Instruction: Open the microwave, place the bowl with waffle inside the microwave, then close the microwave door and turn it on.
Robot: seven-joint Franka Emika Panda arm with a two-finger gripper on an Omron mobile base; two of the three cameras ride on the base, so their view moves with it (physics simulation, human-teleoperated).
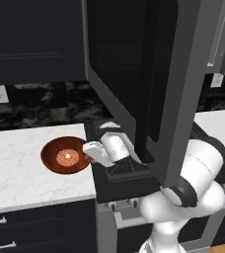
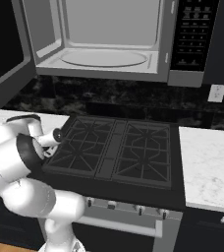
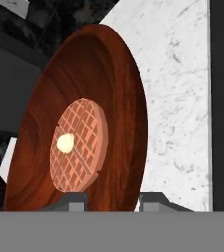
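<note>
Glossy white arm (image 1: 198, 168) here, fat rounded segments with dark bands at the joints. The white hand (image 1: 107, 148) is blocky. Its two finger tips (image 3: 155, 201) are small and dark grey.

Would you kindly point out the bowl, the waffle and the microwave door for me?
bowl (image 1: 51, 157), left base view, on its inner wall left of the waffle.
waffle (image 3: 82, 142), hand view, on its gridded top.
microwave door (image 1: 186, 94), left base view, on its grey frame edge.
</note>
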